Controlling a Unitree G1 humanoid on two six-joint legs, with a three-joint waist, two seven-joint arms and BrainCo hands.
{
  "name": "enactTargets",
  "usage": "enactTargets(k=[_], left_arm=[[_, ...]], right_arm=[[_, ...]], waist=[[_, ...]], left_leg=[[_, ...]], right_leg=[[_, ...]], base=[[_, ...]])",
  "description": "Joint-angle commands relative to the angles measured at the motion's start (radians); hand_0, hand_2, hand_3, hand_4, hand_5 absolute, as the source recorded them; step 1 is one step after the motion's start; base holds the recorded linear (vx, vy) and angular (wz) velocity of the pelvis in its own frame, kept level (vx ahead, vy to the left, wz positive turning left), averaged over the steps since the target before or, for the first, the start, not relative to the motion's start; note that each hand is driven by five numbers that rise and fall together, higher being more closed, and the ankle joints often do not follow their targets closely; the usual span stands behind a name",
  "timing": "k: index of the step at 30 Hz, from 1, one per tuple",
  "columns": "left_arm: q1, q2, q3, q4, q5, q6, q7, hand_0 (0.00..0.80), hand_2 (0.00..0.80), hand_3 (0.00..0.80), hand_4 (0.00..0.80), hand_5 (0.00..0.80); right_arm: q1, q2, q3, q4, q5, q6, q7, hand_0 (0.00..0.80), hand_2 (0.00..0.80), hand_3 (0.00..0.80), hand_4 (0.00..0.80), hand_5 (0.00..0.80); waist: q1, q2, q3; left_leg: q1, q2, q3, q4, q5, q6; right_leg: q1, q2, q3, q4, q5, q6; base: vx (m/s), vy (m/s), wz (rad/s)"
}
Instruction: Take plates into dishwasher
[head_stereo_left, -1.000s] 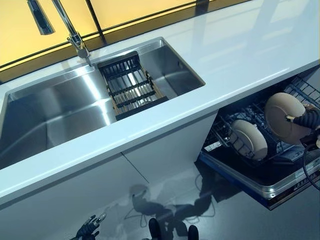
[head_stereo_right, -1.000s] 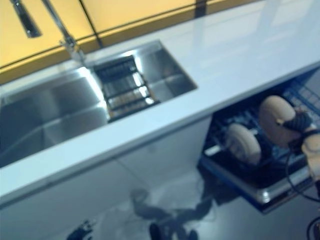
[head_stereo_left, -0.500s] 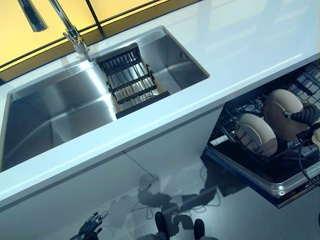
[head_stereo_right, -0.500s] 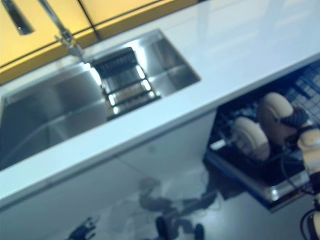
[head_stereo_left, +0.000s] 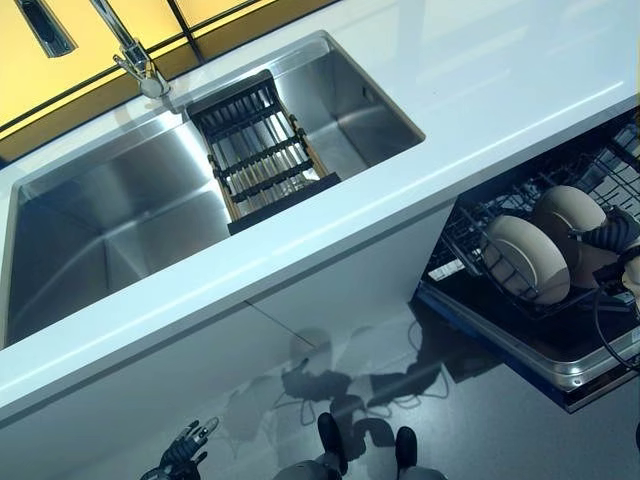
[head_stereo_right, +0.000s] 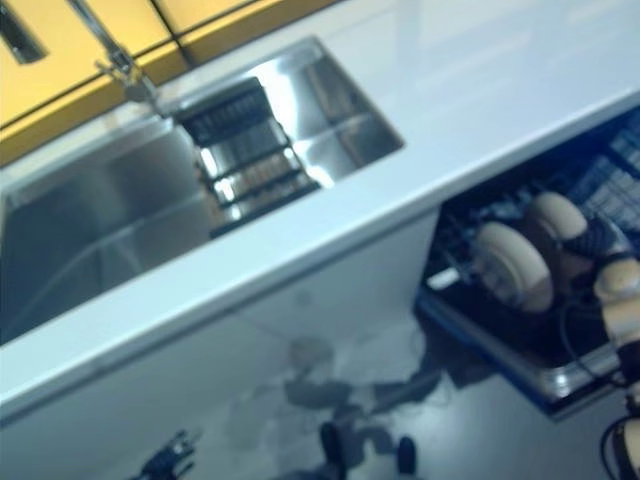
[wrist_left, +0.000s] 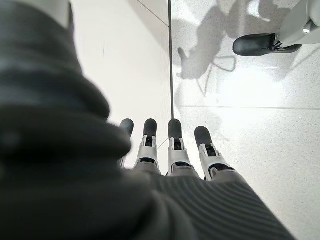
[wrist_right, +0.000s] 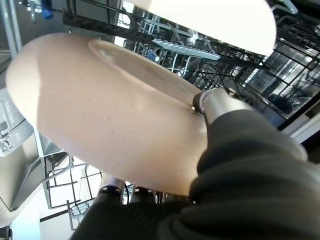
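Two beige plates show in the open dishwasher's lower rack (head_stereo_left: 462, 232) at the right. The front plate (head_stereo_left: 522, 258) stands upright between the wires. Just behind it is the rear plate (head_stereo_left: 572, 208), held on edge by my right hand (head_stereo_left: 612, 237). In the right wrist view that plate (wrist_right: 110, 115) fills the picture, with the thumb (wrist_right: 220, 102) pressed on its face and fingers (wrist_right: 112, 192) curled under its rim. My left hand (head_stereo_left: 185, 450) hangs low by the floor at the bottom left, its fingers (wrist_left: 175, 145) straight and holding nothing.
A white countertop (head_stereo_left: 480, 90) runs above the dishwasher. The steel sink (head_stereo_left: 120, 220) holds a black drying rack (head_stereo_left: 262, 160), with the tap (head_stereo_left: 135, 62) behind it. The dishwasher door (head_stereo_left: 520, 345) juts out over the floor. White cabinet fronts (head_stereo_left: 330, 290) stand below the counter.
The camera has shifted. My right hand has lowered its plate from above the rack to close behind the standing plate. The left hand stays hanging.
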Motion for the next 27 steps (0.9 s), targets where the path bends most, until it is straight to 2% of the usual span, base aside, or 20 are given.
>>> enactTargets(k=[1, 27], left_arm=[[-0.046, -0.011, -0.045, 0.010, -0.050, -0.018, 0.006, 0.000, 0.000, 0.000, 0.000, 0.000], [-0.050, -0.004, -0.047, -0.009, -0.058, -0.012, 0.009, 0.000, 0.000, 0.000, 0.000, 0.000]], right_arm=[[-0.147, -0.052, 0.053, 0.003, -0.059, -0.035, -0.035, 0.800, 0.800, 0.800, 0.800, 0.800], [-0.181, -0.025, 0.100, 0.093, -0.083, -0.024, -0.037, 0.800, 0.800, 0.800, 0.800, 0.800]], waist=[[0.029, 0.002, 0.013], [0.044, 0.027, 0.041]], left_leg=[[0.064, -0.050, 0.019, -0.001, -0.147, 0.001], [0.049, -0.056, 0.009, -0.001, -0.137, 0.005]], right_leg=[[-0.078, 0.001, -0.048, 0.027, -0.010, 0.040], [-0.104, -0.012, -0.060, 0.049, -0.010, 0.041]], base=[[0.000, 0.000, 0.00], [0.000, 0.000, 0.00]])
